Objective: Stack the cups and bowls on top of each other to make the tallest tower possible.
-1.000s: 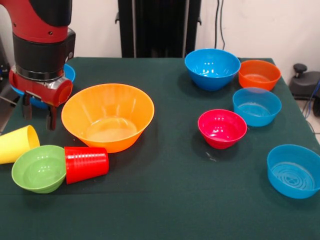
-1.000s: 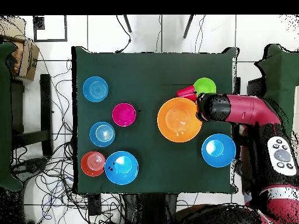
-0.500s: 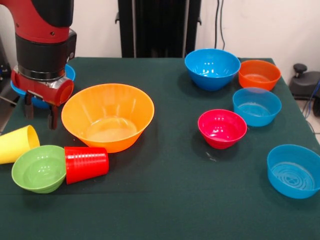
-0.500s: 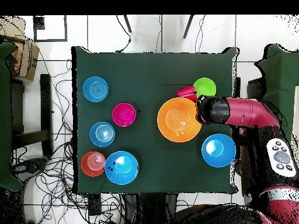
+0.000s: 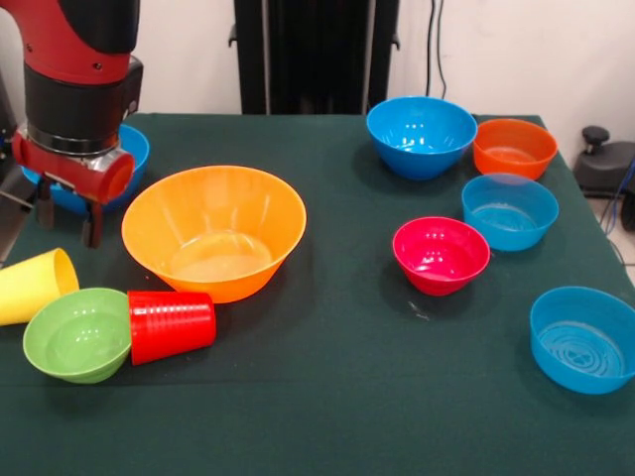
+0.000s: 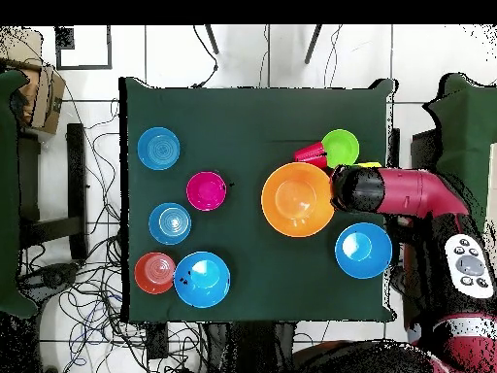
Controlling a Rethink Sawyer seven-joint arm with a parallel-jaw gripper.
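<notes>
A dark green tabletop (image 5: 337, 397) filled most of the front view. Behind its far edge rose a black stand (image 5: 316, 55) against a white wall (image 5: 516, 50), with black cables (image 5: 434, 45) hanging down the wall. A black office chair (image 5: 600, 159) stood off the right side. From overhead, tangled cables (image 6: 92, 175) lay over the white tiled floor (image 6: 243, 53) beside the tabletop (image 6: 252, 117).

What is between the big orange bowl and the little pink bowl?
Nothing. In the front view only bare green table lies between the big yellow-orange bowl and the pink-red bowl. The overhead view shows the same empty gap.
</notes>
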